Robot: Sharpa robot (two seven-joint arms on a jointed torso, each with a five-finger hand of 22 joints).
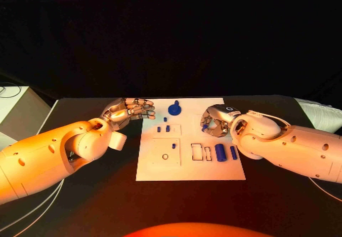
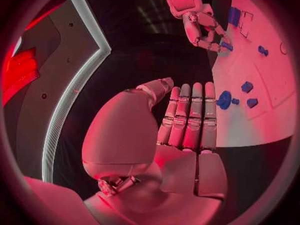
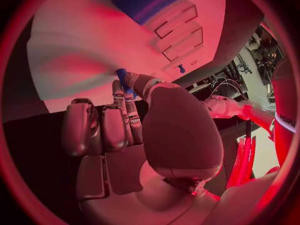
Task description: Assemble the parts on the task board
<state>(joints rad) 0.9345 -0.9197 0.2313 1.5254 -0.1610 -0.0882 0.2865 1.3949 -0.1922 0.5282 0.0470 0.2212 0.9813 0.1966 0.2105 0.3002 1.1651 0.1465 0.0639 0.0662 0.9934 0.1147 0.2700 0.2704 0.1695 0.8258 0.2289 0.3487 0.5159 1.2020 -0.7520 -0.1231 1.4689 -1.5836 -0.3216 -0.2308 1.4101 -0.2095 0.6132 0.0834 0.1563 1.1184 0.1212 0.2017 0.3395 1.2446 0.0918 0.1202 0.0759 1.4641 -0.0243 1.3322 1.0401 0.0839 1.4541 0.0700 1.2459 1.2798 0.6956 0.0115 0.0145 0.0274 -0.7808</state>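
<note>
One white task board lies on one black counter. Two robot hands show: the left robot hand and the right robot hand.

A black table carries the white task board at its middle, lying flat between the two arms, while thin pale cables trail across the table's near left part and another at its right edge.

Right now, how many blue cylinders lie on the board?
2: one blue cylinder and a second cylinder side by side near the task board's right edge, by the right hand, which may hide others.
</note>
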